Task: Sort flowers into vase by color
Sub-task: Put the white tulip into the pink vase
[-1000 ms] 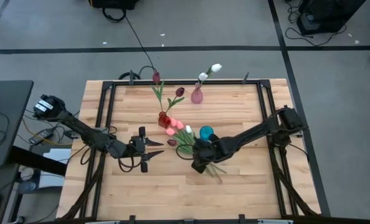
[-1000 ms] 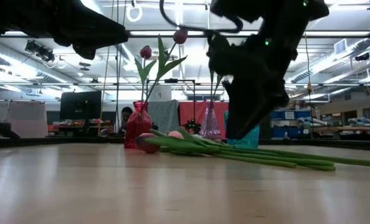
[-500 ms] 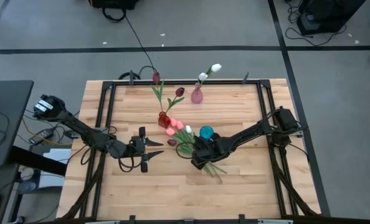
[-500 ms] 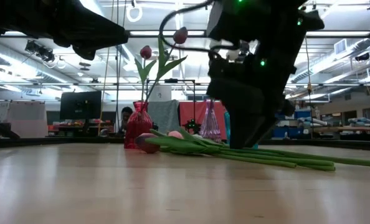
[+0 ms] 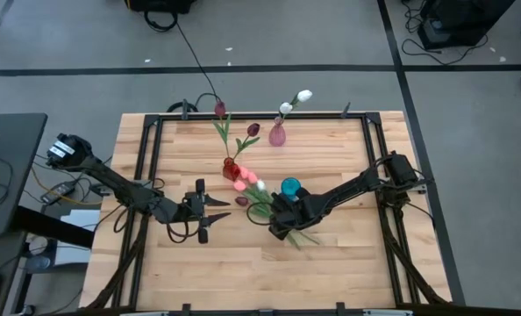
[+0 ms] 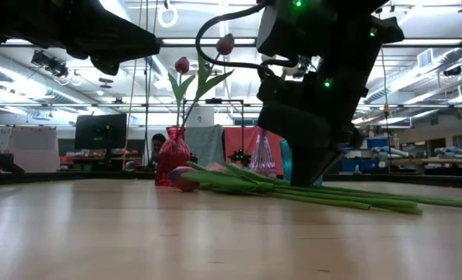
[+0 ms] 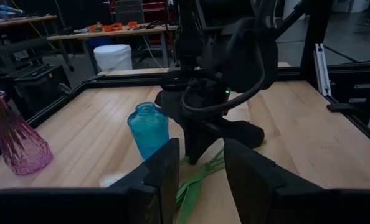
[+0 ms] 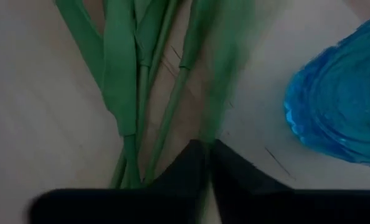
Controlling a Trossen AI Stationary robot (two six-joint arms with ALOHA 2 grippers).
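Note:
Several tulips lie in a pile on the table, pink and white heads toward the red vase and green stems running toward the near right. The red vase holds two maroon tulips. The pink vase holds two white tulips. The blue vase stands by the pile. My right gripper is down on the stems beside the blue vase, shut on one stem. My left gripper is open and empty, left of the pile. My right gripper pinches one green tulip stem between its two fingertips. It comes from above, pointing down at the table, beside the blue vase. The other stems lie flat on the wood next to it. Whether the held stem is off the table does not show.
A black metal frame runs round the tabletop. Bare wood lies on the near side of the pile. My right arm fills the middle of the left wrist view, behind the blue vase.
My right gripper has gone down onto the stems of the pile and a little toward the table's left edge. The white tulip in the pile has shifted a little, and my left arm has kept still.

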